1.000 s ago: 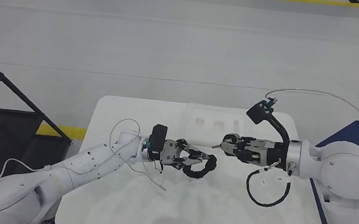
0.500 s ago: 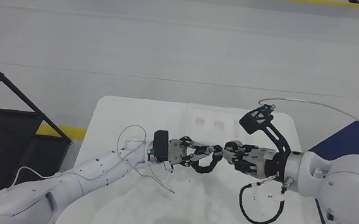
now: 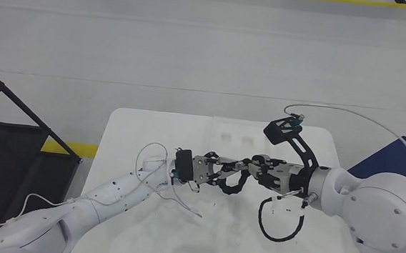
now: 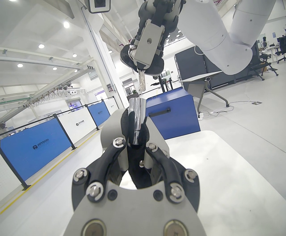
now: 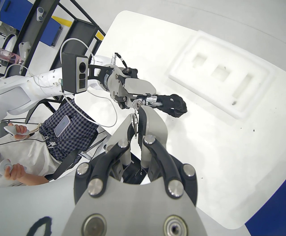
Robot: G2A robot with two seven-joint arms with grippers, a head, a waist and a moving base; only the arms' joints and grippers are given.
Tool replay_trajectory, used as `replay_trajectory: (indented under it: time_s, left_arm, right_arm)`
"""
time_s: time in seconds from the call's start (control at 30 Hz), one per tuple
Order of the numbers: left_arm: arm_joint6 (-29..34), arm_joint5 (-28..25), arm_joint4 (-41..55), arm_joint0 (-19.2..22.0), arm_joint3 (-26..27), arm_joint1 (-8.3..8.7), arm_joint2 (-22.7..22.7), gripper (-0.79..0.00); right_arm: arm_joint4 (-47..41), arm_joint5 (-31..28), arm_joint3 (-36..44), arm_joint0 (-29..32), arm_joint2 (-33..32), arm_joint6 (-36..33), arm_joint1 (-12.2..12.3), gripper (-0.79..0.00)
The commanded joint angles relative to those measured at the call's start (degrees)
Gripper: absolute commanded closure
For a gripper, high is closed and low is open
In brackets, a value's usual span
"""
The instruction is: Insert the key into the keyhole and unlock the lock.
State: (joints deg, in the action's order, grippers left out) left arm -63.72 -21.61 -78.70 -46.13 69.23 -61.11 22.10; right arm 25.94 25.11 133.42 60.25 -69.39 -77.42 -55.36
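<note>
- The left end effector (image 4: 134, 127) is clenched on the lock (image 4: 135, 120). Its pads pinch the chrome cylinder together with the dark sheathed cable behind it, and the cylinder's open end points up at the other arm.
- The right end effector (image 5: 136, 117) grips the key (image 4: 141, 81) by its head, with the bare blade sticking out past the fingertips.
- Both things are held in the air above the desk (image 5: 223, 161), near its middle and well apart from the foam tray (image 5: 178, 77).
- In the left wrist view the blade tip hangs just short of the cylinder's end, roughly in line with it and with a small gap between them. In the right wrist view the keyhole (image 5: 136, 103) faces the key. I judge the key is not yet inserted.
- Handling of the key: it looks small, stiff and light. The thin blade would likely bind or twist in the grip if pushed in off-axis, so a hold on the flat head suits it, since that leaves the blade free and gives leverage for turning.
- Handling of the lock: the polished cylinder looks hard and slippery, and it could rotate between the pads when the key is turned. The pinch across both the cylinder and the rougher cable sheath should help resist that.
- The black cable (image 5: 174, 105) loops out beyond the fingers. It is flexible, so it gives no support against the push.
- The next move calls for a straight, gentle push along the cylinder's axis, then a twist.
</note>
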Motion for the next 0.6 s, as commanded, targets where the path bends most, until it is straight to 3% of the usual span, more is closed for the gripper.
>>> replay_trajectory:
  time_s: [0.0,0.57]
  left_arm:
    - [0.28,-0.11,-0.32,-0.34,0.18,-0.08,0.49,0.0]
    - [1.53,-1.76,-3.36,-3.27,1.11,-0.67,5.25,0.0]
  right_arm:
    - [0.08,0.44,-0.18,-0.16,0.35,0.11,-0.01,0.0]
    - [0.6,2.94,-1.36,-0.32,1.56,3.1,0.08,0.0]
